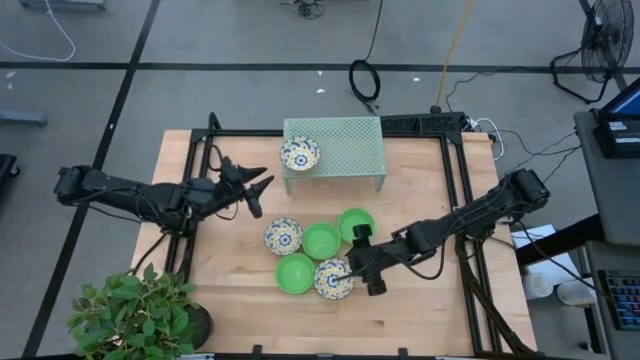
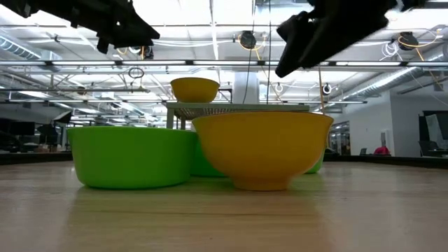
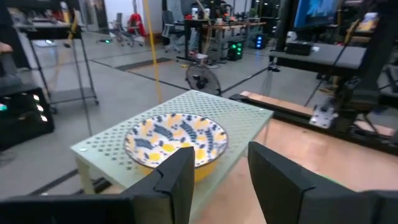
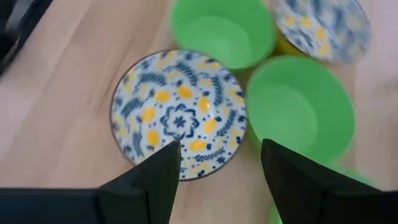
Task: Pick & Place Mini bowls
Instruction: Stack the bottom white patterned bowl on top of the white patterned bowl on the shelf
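One floral bowl [image 1: 300,153] stands on the pale green mesh rack [image 1: 345,145]; seen from above this bowl [image 3: 176,140] sits at the rack's left end. My left gripper [image 1: 260,195] hovers open just off the rack's left end, fingers [image 3: 180,177] pointing at that bowl. On the table cluster two floral bowls [image 1: 283,236] [image 1: 333,278] and three green bowls [image 1: 321,240] [image 1: 356,224] [image 1: 295,273]. My right gripper [image 1: 360,262] is open, raised above the near floral bowl [image 4: 179,115], beside its right rim. From table height the floral bowls show yellow outsides [image 2: 262,150].
A potted plant [image 1: 140,310] stands at the table's near left corner. Black frame rails [image 1: 460,190] run along the table's left and right sides. Bare wood lies in front of the rack and near the table's near edge [image 1: 420,320].
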`<act>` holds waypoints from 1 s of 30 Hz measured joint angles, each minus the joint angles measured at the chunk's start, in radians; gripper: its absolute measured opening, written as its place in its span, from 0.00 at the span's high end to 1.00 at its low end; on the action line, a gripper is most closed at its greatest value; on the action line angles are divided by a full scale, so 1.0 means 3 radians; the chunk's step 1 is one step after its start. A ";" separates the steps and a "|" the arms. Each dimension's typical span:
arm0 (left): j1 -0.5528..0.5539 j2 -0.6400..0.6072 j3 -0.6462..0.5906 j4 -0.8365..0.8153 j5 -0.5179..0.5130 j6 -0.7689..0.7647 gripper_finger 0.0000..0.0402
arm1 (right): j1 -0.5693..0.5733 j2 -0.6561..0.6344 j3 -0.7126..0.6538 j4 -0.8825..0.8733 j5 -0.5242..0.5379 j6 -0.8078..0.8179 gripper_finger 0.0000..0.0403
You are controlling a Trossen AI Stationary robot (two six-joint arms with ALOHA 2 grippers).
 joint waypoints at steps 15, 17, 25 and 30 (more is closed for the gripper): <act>-0.0010 0.0000 0.0000 -0.0084 0.0109 -0.0475 0.62 | -0.0185 0.0835 0.0574 -0.0933 -0.0458 0.1958 0.48; -0.0010 0.0000 0.0000 -0.0081 0.0152 -0.0508 0.62 | -0.0181 0.0861 0.0574 -0.0880 -0.0455 0.1962 0.48; -0.0010 0.0000 0.0000 -0.0082 0.0163 -0.0686 0.62 | -0.0181 0.0872 0.0575 -0.0724 -0.0449 0.1938 0.48; -0.0010 0.0000 0.0000 -0.0062 0.0293 -0.0747 0.62 | -0.0172 0.0871 0.0575 -0.0778 -0.0449 0.1920 0.53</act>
